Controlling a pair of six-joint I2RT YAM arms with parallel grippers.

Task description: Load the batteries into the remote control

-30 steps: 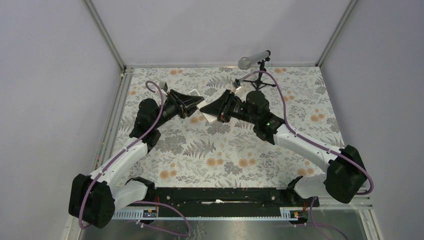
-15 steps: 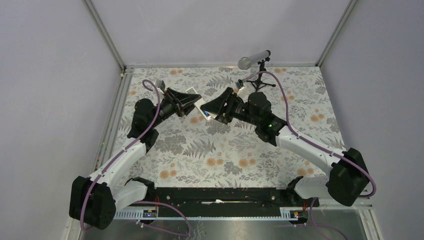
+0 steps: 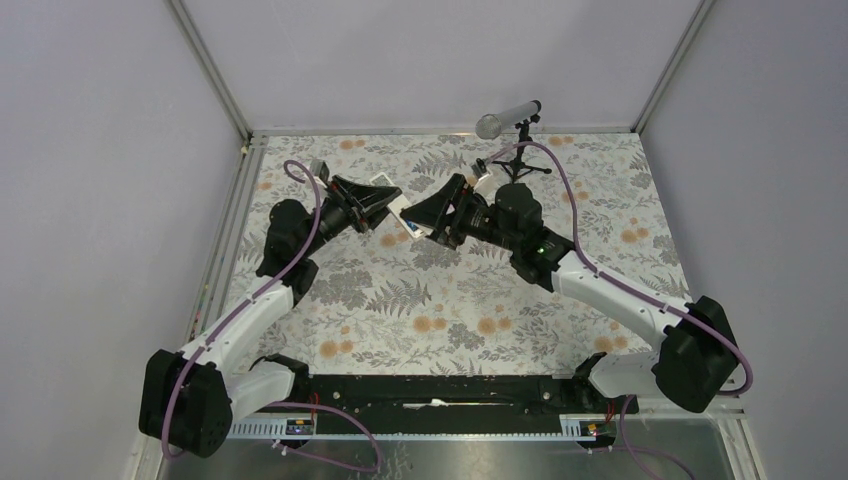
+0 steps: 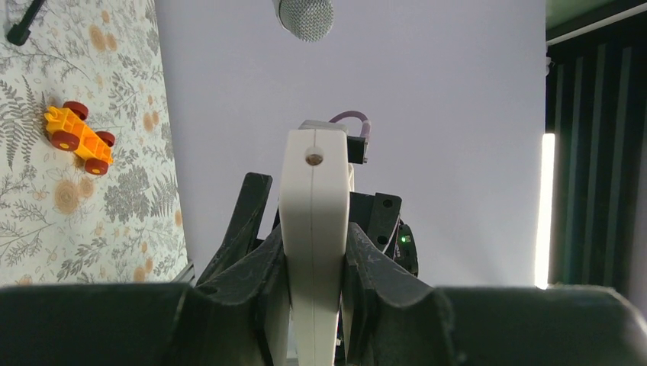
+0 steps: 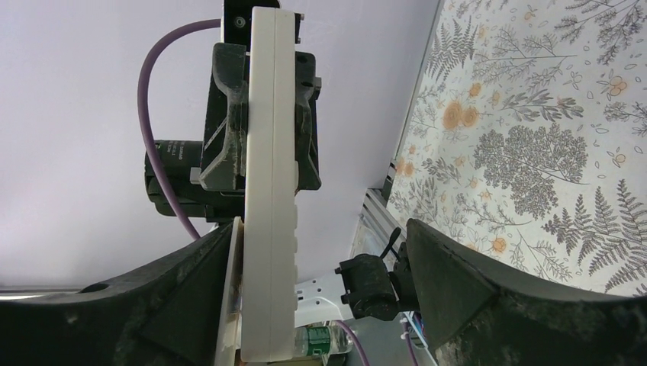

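Observation:
The white remote control [image 3: 406,222] is held up off the table between both arms. My left gripper [image 3: 390,204] is shut on it across its thickness; in the left wrist view the remote [image 4: 314,221] stands edge-on between the fingers [image 4: 263,259]. My right gripper [image 3: 420,217] is open at the remote's near end. In the right wrist view the remote [image 5: 271,191] runs top to bottom, the left finger [image 5: 175,297] lies against its back, and the right finger [image 5: 473,297] stands well apart. A thin white strip shows between that left finger and the remote. Blue batteries show in the remote's open compartment.
An orange toy car with red wheels [image 4: 78,138] lies on the floral mat. A microphone [image 3: 505,118] on a small black tripod [image 3: 517,166] stands at the back, just behind the right arm. Metal frame rails edge the mat on the left [image 3: 232,230].
Both grippers have stayed nearly in place with the remote. The right gripper has opened at the remote's end.

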